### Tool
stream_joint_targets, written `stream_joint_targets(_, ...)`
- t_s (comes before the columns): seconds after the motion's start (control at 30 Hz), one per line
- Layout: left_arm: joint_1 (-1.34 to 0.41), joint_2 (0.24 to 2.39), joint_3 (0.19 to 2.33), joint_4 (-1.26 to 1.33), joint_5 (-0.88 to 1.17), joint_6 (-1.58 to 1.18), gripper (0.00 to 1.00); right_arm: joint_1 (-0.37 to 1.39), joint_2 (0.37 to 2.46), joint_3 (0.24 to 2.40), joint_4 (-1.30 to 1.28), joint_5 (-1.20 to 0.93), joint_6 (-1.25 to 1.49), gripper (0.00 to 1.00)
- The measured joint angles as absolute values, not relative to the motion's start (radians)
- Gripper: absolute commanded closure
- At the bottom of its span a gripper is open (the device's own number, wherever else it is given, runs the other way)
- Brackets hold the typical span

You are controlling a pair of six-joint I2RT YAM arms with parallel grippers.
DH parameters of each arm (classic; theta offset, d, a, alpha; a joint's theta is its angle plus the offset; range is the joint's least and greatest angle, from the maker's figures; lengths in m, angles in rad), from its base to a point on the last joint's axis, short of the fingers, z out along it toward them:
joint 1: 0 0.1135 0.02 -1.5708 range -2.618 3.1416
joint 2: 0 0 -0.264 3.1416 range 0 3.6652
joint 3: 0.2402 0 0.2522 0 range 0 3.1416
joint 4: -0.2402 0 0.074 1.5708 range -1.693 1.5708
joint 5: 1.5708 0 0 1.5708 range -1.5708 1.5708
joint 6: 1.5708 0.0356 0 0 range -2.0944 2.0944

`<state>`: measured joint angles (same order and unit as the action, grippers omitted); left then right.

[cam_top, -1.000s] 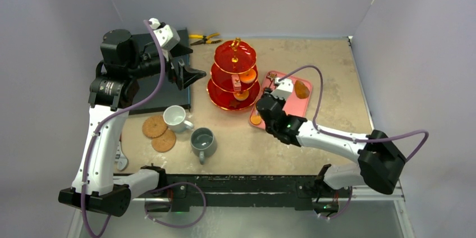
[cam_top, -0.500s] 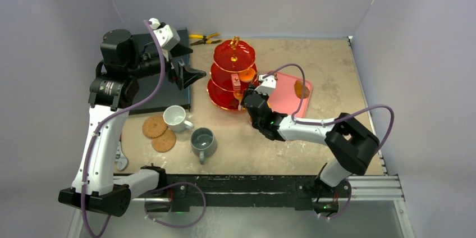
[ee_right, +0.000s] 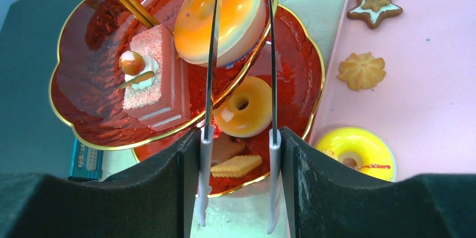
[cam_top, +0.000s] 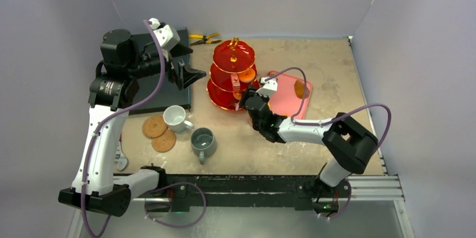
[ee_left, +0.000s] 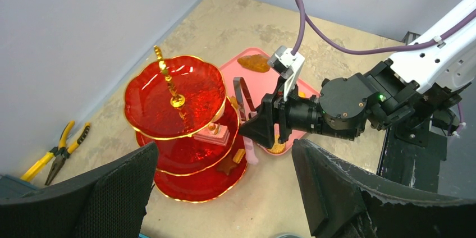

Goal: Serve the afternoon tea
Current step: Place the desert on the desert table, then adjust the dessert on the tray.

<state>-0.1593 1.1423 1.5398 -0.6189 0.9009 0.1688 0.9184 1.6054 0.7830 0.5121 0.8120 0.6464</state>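
Observation:
The red three-tier stand (cam_top: 234,75) stands mid-table. In the right wrist view its middle tier holds a pink cake slice (ee_right: 154,78) and an orange doughnut (ee_right: 230,13). Its bottom tier holds a second doughnut (ee_right: 243,113) and a rectangular biscuit (ee_right: 236,165). My right gripper (cam_top: 250,95) is half open around wire tongs (ee_right: 209,137) at the stand's right rim; nothing is gripped between the tongs' arms. The white mug (cam_top: 175,117), grey mug (cam_top: 203,141) and two cork coasters (cam_top: 158,133) sit front left. My left gripper (cam_top: 193,75) is open and empty, held high.
A pink tray (cam_top: 289,100) right of the stand holds a yellow doughnut (ee_right: 355,151), a swirl biscuit (ee_right: 362,71), a star biscuit (ee_right: 374,5) and a brown pastry (cam_top: 301,88). Yellow-handled pliers (cam_top: 203,39) lie at the back. A dark slab (cam_top: 160,95) lies under the left arm.
My right gripper has moved left with the tongs, from over the pink tray to the stand's right rim. The left arm has not moved.

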Motion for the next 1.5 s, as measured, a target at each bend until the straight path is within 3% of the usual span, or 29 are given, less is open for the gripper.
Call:
stream_joint_targets(0.4, -0.159, 1.142, 1.540, -0.624, 0.900, 0.173, 0.11, 0.918, 1.507, 0.715, 0.507, 0.819, 0.675, 0.50)
stream_joint_targets(0.7, -0.159, 1.142, 1.540, -0.624, 0.901, 0.176, 0.11, 0.918, 1.337, 0.614, 0.335, 0.860, 0.783, 0.50)
stream_joint_targets(0.97, -0.159, 1.140, 1.540, -0.624, 0.901, 0.176, 0.11, 0.918, 1.401, 0.610, 0.247, 0.879, 0.831, 0.49)
stream_joint_targets(1.5, -0.159, 1.139, 1.540, -0.626, 0.900, 0.178, 0.11, 0.891, 1.519, 0.625, 0.308, 0.879, 0.810, 0.49)
